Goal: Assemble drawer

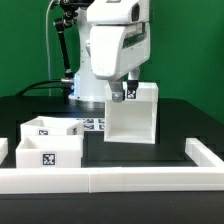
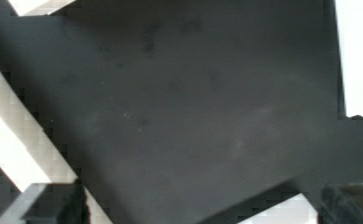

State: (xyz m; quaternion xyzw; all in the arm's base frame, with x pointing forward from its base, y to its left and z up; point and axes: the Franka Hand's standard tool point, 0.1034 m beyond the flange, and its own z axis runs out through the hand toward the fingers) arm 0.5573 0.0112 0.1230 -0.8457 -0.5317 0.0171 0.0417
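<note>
The drawer's white cube-like housing (image 1: 135, 118) stands upright on the black table right of centre, its open side facing the exterior camera. Two shallow white trays with square tags sit at the left, one behind (image 1: 45, 128) and one in front (image 1: 48, 153). My gripper (image 1: 125, 96) hangs in front of the housing's upper part. In the wrist view the gripper (image 2: 196, 212) has its dark fingers (image 2: 45, 205) spread wide with only dark surface and a white corner (image 2: 284, 212) between them. It holds nothing.
A long low white rail (image 1: 110, 178) runs along the table front and turns up at the right end (image 1: 203, 152). The marker board (image 1: 93, 124) lies flat behind the trays. White strips show at the wrist view's edges (image 2: 7, 110).
</note>
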